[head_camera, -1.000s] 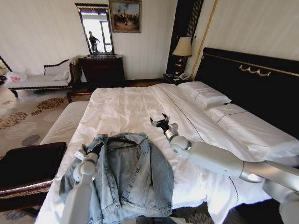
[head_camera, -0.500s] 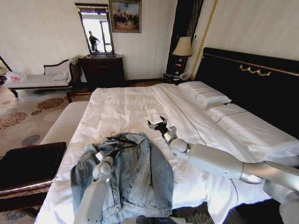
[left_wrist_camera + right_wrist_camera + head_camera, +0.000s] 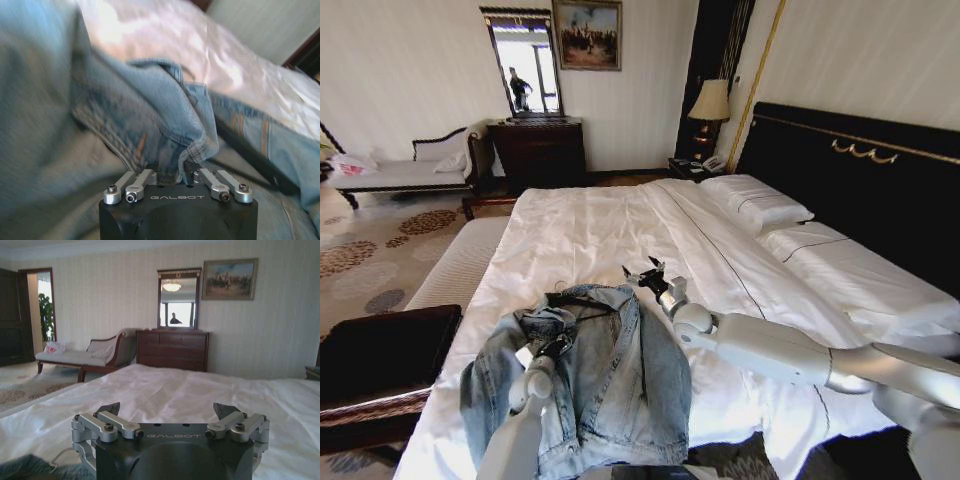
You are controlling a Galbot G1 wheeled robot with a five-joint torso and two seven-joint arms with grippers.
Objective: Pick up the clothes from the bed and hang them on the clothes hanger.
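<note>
while my left gripper is starting to open on a fold of the denim jacket, it has dragged that left edge inward over the last second, so the cloth that lay flat is now bunched and lifted toward the middle. the jacket is otherwise where it was, on the near part of the bed, with the black clothes hanger lying at its collar. in the left wrist view the denim rises in a ridge straight out of my opening jaws. my right gripper has slid closer, now just beside the collar, fingers spread and empty. i judge the pickup is only starting; nothing is hung yet.
</note>
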